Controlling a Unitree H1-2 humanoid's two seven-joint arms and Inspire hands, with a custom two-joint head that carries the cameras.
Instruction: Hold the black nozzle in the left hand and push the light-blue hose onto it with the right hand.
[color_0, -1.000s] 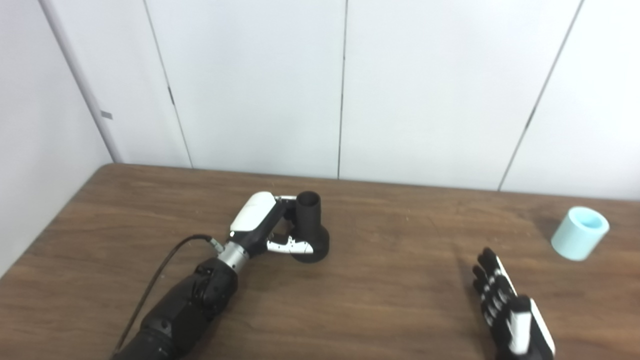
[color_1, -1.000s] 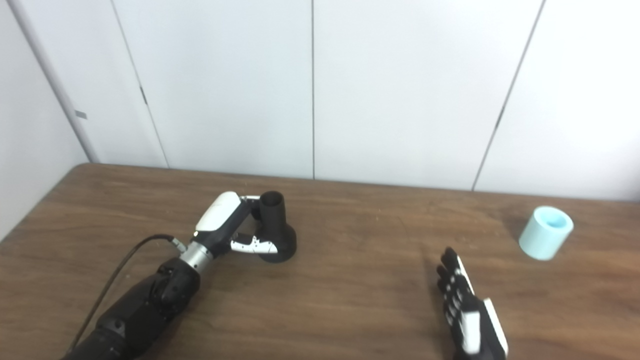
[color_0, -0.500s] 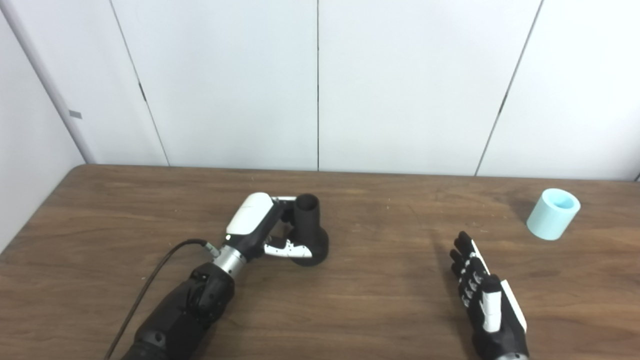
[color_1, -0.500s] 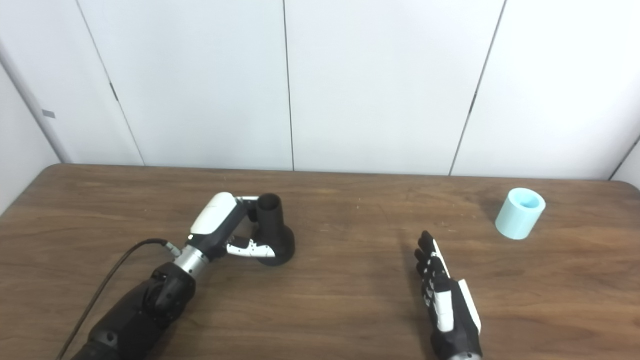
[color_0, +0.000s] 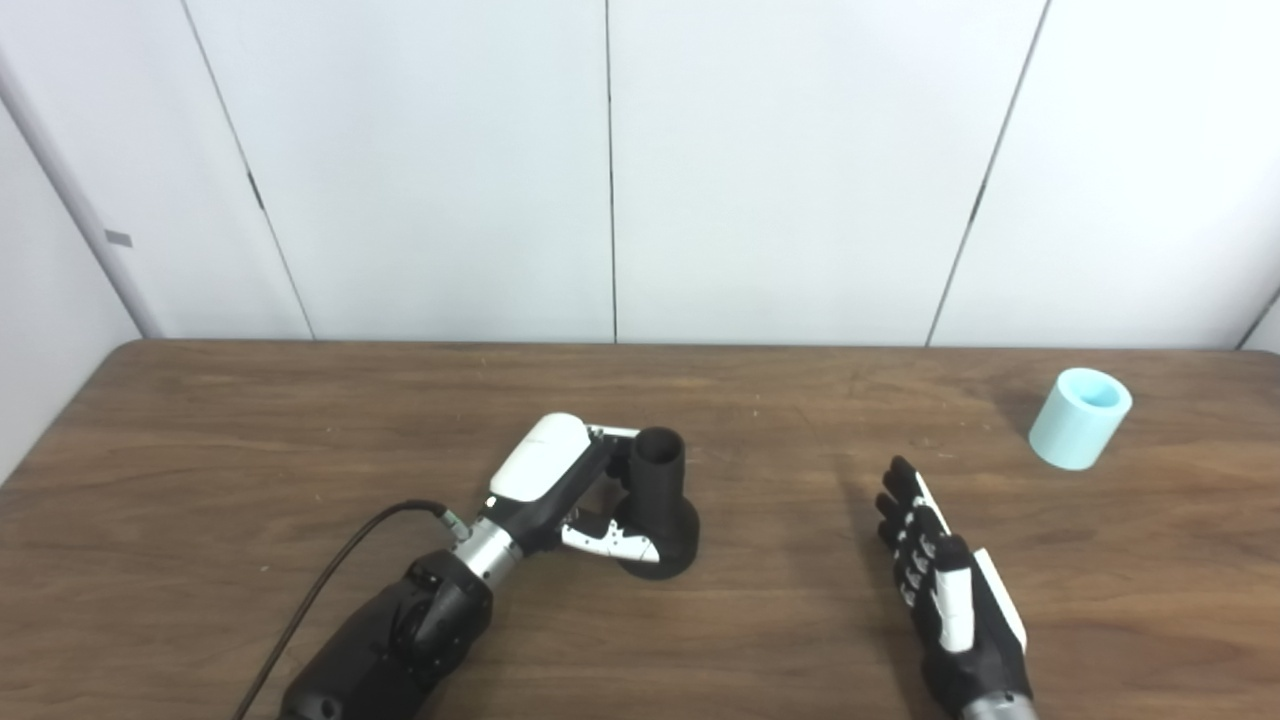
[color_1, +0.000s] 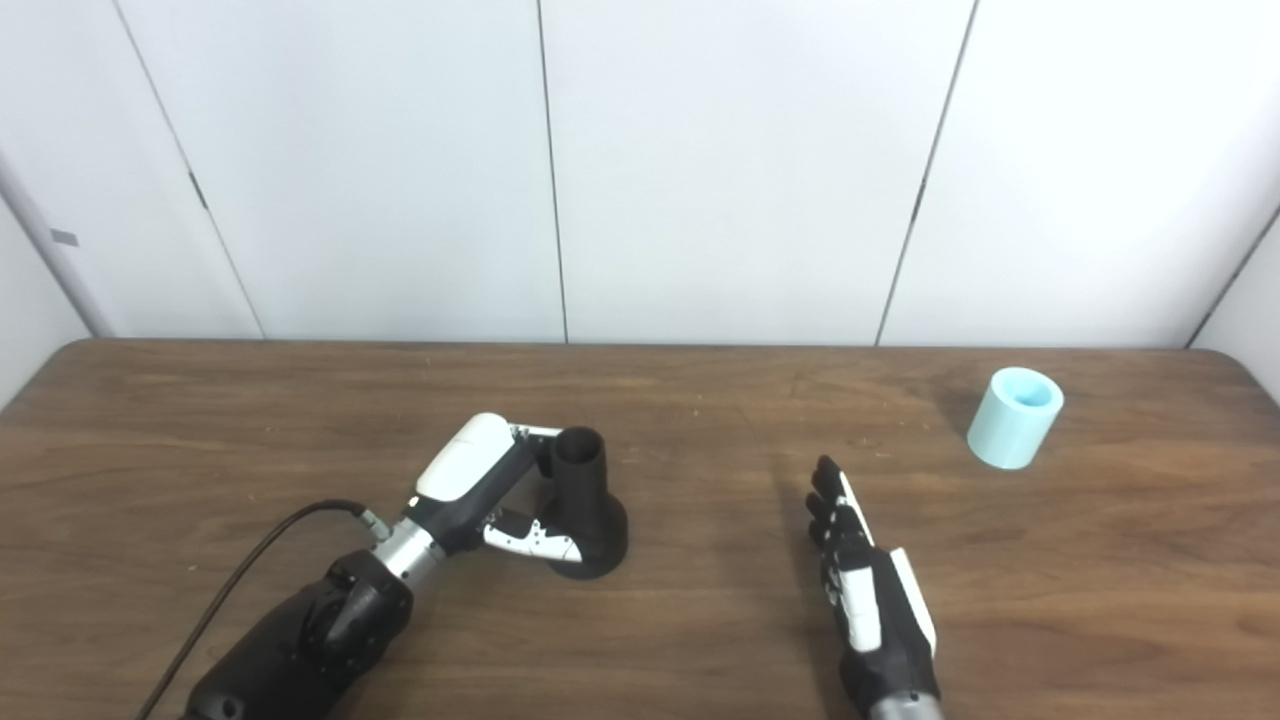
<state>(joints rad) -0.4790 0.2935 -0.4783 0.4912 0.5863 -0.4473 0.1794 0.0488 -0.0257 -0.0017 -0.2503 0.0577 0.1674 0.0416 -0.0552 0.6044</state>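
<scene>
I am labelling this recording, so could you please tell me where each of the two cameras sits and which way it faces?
Left eye view: on the robot's head, looking down and forward at the wooden table and white wall; the left hand grips the black nozzle, and the right hand is open, apart from the light-blue hose.
Right eye view: beside it, a little to the right, facing the same way; both arms enter from the bottom edge.
Shared: both show the same table, hands, nozzle and hose, which sit further left in the right eye view.
</scene>
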